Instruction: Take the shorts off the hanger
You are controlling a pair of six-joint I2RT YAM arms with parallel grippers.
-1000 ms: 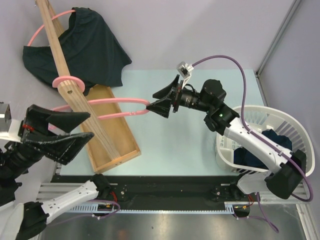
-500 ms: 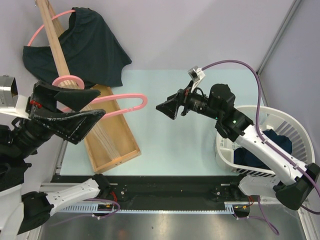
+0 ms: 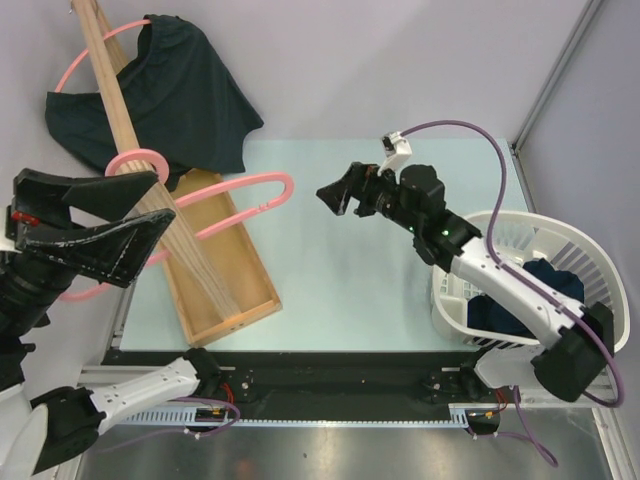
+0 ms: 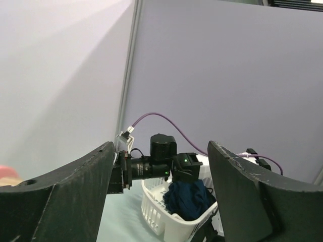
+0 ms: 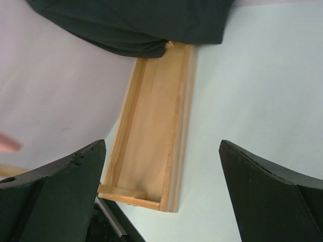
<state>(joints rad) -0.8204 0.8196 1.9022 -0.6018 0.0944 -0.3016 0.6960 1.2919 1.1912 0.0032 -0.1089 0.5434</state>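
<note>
The dark green shorts [image 3: 170, 95] hang at the frame's upper left, just above the nearer left gripper [image 3: 172, 198], jaws apart and empty; the right gripper [image 3: 335, 197], likewise spread, sits mid-frame.

A pale green table [image 3: 340, 280] takes up the middle of the scene. On its left part lies a long, shallow wooden tray [image 3: 262, 296], open on top and set at a slant, so that its near end points right and its far end runs toward the far left corner. At the table's right edge, on the near side, stands a white plastic basket [image 3: 565, 225] with slotted walls. Plain grey walls [image 3: 400, 60] close off the far side and the right, meeting at a metal strip [image 3: 557, 72]. A dark rail [image 3: 340, 372] runs along the table's near edge.
</note>
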